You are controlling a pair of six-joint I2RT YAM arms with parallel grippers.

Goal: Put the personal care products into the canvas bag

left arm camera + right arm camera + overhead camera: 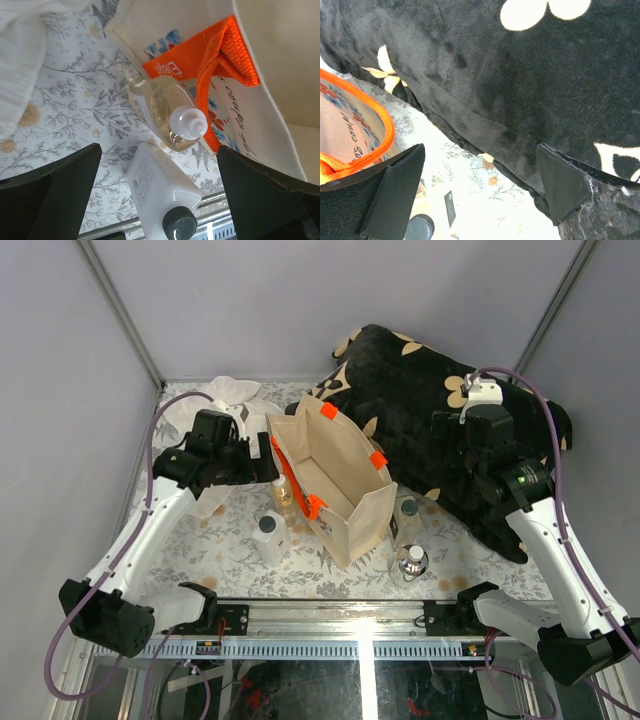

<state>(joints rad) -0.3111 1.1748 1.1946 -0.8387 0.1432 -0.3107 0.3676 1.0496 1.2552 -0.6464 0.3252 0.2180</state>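
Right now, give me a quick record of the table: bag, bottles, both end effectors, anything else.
bag: canvas bag, upright, open, no bottle visible inside
left of bag: amber bottle, whitish bottle, both upright
right of bag: tall clear bottle, squat clear bottle
left end effector: open, empty, near the amber bottle
right end effector: open, empty, by the black cushion
also: white cloth

Four bottles [270, 537], one canvas bag [365, 525]

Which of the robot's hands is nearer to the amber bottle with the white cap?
Left. The left hand hovers open just above the amber bottle, beside the canvas bag. The right hand, also open, is over the black cushion on the bag's other side.
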